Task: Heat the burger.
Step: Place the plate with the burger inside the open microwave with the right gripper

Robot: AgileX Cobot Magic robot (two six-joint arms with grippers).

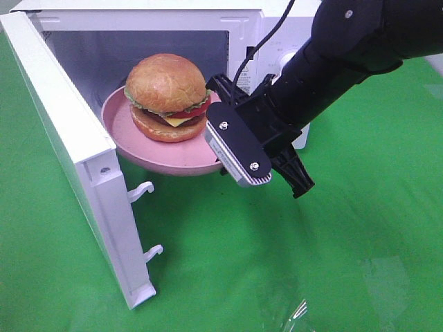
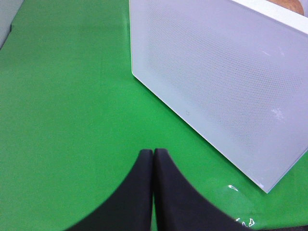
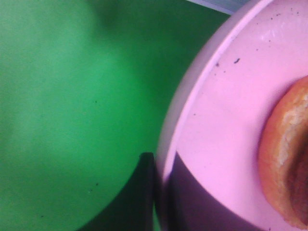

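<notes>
While outstretched toward the microwave [image 1: 64, 117], right hand [image 1: 219, 148] tight on plate [image 1: 149, 156] rim

The right hand [image 1: 259, 177] is matt black, and it carries a pale grey oblong wrist camera with rounded corners, fixed by two bright screws [image 1: 223, 125] along its length and ribbed along one edge. Behind that hand a thick, smooth black forearm [image 1: 322, 66] of round section widens into a bulkier black joint housing [image 1: 377, 28], and a thin black cable [image 1: 266, 38] curves up away from the hand beside it. The left hand [image 2: 153, 152] shows just two plain black fingers [image 2: 139, 192], broad at the root and curving in to narrow, rounded tips.
</notes>
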